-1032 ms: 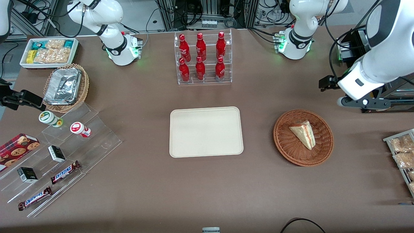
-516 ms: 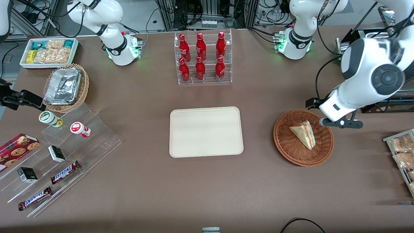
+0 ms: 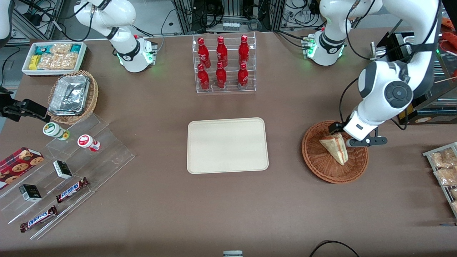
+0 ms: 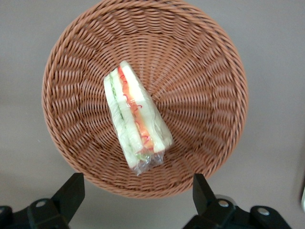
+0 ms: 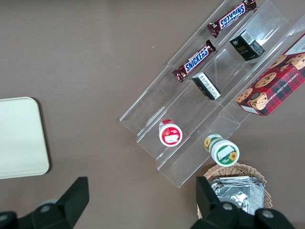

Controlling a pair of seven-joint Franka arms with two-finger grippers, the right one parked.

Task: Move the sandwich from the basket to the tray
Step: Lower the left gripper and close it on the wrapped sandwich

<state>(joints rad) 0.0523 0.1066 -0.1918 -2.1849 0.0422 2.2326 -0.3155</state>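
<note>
The sandwich [image 3: 335, 148] is a wrapped pale wedge with a red-orange filling stripe. It lies in the round reddish-brown wicker basket [image 3: 321, 164] toward the working arm's end of the table. My left gripper [image 3: 351, 136] hangs open and empty just above the basket's rim, at the edge farther from the front camera, close to the sandwich's wide end. In the left wrist view the sandwich [image 4: 136, 121] lies in the middle of the basket [image 4: 205, 86], and the gripper [image 4: 136, 191] has its fingers spread wide. The cream tray [image 3: 227, 145] sits bare at the table's middle.
A clear rack of red bottles [image 3: 224, 64] stands farther from the camera than the tray. A stepped acrylic stand with snacks [image 3: 71, 167], a tan basket of foil containers [image 3: 73, 95] and a white snack bin [image 3: 53, 57] lie toward the parked arm's end. A rack of packets [image 3: 444, 171] sits beside the basket.
My left arm has swung in from the working arm's end and come down, bringing the gripper over the basket's rim next to the sandwich. The sandwich has not moved.
</note>
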